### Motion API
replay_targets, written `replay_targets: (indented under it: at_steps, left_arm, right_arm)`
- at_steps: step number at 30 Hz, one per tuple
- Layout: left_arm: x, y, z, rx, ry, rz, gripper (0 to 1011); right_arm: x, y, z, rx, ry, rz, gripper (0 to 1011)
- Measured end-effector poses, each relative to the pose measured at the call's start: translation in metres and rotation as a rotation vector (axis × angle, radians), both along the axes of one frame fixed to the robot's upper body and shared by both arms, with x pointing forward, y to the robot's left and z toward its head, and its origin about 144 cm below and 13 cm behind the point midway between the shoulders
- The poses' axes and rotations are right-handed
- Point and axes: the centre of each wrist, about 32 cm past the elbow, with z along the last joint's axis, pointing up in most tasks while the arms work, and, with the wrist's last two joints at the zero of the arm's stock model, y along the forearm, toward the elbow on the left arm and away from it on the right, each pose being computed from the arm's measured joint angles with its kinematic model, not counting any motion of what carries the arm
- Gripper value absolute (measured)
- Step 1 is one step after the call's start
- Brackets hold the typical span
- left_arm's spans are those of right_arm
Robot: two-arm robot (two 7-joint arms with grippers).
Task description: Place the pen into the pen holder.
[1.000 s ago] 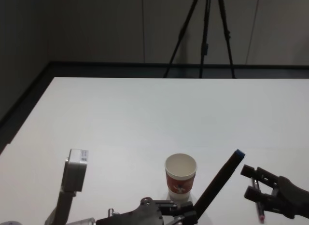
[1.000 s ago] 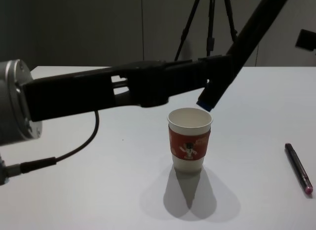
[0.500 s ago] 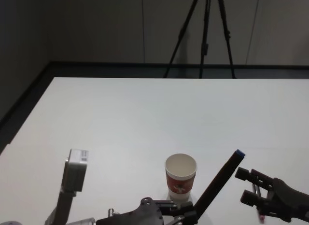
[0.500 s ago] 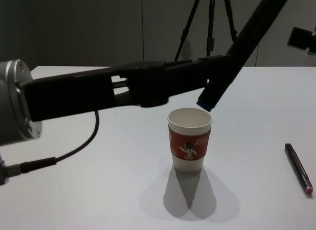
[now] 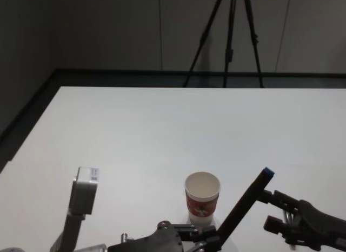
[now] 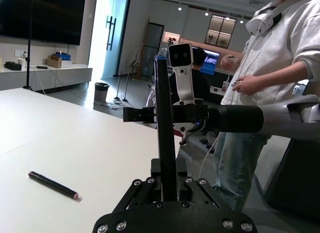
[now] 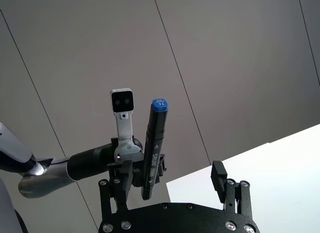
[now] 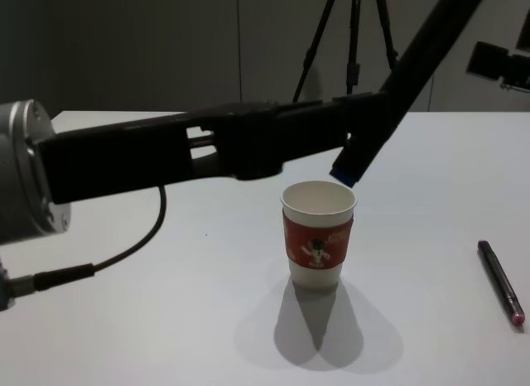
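Overhead and slanted, my left tool [image 6: 167, 179] is clamped on a black marker [image 8: 414, 63] with blue ends. The marker's lower end hangs in the air on the near side of the pen holder [image 8: 319, 237], a red-sleeved paper cup standing upright on the white counter [image 8: 149, 320]. My right tool [image 5: 274, 211] hovers with fingers spread just beside the marker's upper end, and that closeness is my first worry: a nudge there could lever the marker in its grip. The second is the slant: released at this angle, I judge the lower end may strike the rim rather than drop inside. A light cup shorter than the marker could also topple under the lean. A second pen [image 8: 500, 282], dark with a pink tip, lies on the counter well to the cup's right.
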Motion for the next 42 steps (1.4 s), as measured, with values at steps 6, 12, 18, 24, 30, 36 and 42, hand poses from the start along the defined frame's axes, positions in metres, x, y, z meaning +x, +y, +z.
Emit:
replay_targets:
  at_steps: [6, 12, 18, 24, 30, 36, 42]
  left_arm:
    - [0.000, 0.000, 0.000, 0.000, 0.000, 0.000, 161]
    - [0.000, 0.000, 0.000, 0.000, 0.000, 0.000, 163]
    - [0.000, 0.000, 0.000, 0.000, 0.000, 0.000, 161]
    - [0.000, 0.000, 0.000, 0.000, 0.000, 0.000, 163]
    - [0.000, 0.000, 0.000, 0.000, 0.000, 0.000, 163]
    - [0.000, 0.000, 0.000, 0.000, 0.000, 0.000, 161]
    - [0.000, 0.000, 0.000, 0.000, 0.000, 0.000, 163]
  right_arm:
    - [0.003, 0.004, 0.000, 0.006, -0.005, 0.012, 1001]
    - [0.005, 0.009, 0.000, 0.012, -0.009, 0.023, 1001]
    - [0.008, 0.014, 0.000, 0.017, -0.011, 0.034, 1001]
    - [0.010, 0.020, 0.000, 0.022, -0.011, 0.051, 1001]
    - [0.012, 0.024, -0.001, 0.023, -0.012, 0.064, 1001]
    - [0.014, 0.027, -0.001, 0.023, -0.015, 0.072, 1001]
    - [0.016, 0.029, -0.001, 0.021, -0.017, 0.077, 1001]
